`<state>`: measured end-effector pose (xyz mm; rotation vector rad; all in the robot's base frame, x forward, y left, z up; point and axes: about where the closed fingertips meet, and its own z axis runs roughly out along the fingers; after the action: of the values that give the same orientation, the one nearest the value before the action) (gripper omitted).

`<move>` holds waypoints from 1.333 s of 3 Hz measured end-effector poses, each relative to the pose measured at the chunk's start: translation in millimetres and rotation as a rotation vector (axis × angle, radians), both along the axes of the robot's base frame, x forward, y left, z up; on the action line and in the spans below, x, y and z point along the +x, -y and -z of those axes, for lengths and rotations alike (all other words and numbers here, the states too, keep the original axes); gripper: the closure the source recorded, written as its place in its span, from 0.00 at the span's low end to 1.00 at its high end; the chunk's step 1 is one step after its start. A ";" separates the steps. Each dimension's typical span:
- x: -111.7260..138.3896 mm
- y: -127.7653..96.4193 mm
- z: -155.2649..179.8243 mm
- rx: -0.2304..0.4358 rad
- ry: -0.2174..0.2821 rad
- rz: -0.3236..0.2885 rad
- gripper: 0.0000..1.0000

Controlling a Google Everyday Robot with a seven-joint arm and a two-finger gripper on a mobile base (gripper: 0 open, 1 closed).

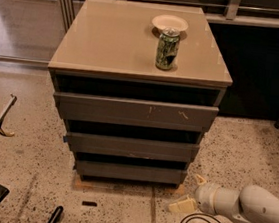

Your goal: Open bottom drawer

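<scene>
**A:** Where's the gripper (190,192)?

**B:** Low by the floor, just off the table's (112,40) front right corner. Its fingers are spread and holding nothing.

**A:** And the bottom drawer (130,172)?

**B:** Lowest under the front edge, hardly out by the look. I'd call this the approach; next, catch its right end and pull.

The tool (191,193) is placed right of the bottom drawer (128,172); a can (167,49) is set before a bowl (169,23) on the desk (112,40).

Nothing legible, apparently, on can (167,49).
</scene>
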<state>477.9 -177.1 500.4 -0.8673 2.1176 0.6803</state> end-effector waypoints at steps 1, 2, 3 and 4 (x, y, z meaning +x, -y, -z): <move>6.0 12.5 77.7 0.038 -0.094 0.069 0.00; 25.8 5.4 142.3 0.103 -0.118 0.095 0.00; 51.3 -17.9 196.4 0.176 -0.119 0.066 0.00; 81.9 -44.7 230.4 0.242 -0.095 0.015 0.00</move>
<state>559.7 -132.4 270.0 -0.6981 2.0682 0.9632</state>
